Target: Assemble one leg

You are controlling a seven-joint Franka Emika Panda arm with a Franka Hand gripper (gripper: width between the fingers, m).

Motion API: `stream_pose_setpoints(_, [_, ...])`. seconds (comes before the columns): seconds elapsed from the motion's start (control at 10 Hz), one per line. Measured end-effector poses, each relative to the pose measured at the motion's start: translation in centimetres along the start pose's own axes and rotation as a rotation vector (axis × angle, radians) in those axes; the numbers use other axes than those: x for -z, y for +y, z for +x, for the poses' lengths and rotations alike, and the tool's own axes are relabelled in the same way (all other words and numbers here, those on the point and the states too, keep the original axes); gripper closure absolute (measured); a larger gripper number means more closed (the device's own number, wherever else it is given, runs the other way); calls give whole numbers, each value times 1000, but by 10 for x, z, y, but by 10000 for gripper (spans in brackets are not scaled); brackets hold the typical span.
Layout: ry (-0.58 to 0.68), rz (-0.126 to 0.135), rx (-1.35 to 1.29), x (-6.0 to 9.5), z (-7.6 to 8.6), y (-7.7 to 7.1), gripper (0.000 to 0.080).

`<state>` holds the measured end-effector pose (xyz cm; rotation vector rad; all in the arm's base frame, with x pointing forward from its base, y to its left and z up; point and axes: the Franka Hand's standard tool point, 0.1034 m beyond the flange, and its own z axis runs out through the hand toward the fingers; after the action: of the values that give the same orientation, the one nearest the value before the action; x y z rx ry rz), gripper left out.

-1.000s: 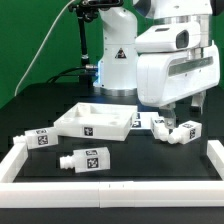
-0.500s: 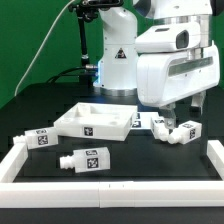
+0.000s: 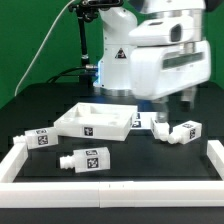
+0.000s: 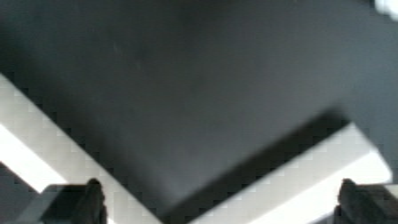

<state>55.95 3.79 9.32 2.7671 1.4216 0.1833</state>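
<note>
black table [image 3: 45,112] is unchanged; gripper [image 3: 172,104] is raised since half a second ago, spread wide, nothing held; leg [image 3: 186,131] is left lying beneath.

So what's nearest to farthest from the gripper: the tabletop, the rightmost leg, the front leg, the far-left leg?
Exterior view, from the gripper:
1. Rightmost leg, at the view's right.
2. Tabletop, centre.
3. Front leg, toward the front.
4. Far-left leg, at the view's left.
</note>
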Motion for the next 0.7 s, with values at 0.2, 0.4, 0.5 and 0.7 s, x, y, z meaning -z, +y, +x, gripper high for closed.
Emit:
stream_pose_setpoints(0.2, [-23, 12, 14, 4, -26, 21, 150])
stream_pose_setpoints(0.4, [-19, 12, 20, 4, -22, 18, 150])
stream_pose_setpoints(0.5, [-20, 12, 18, 4, -23, 19, 150])
stream_pose_setpoints(0.7, [-20, 13, 18, 4, -23, 19, 150])
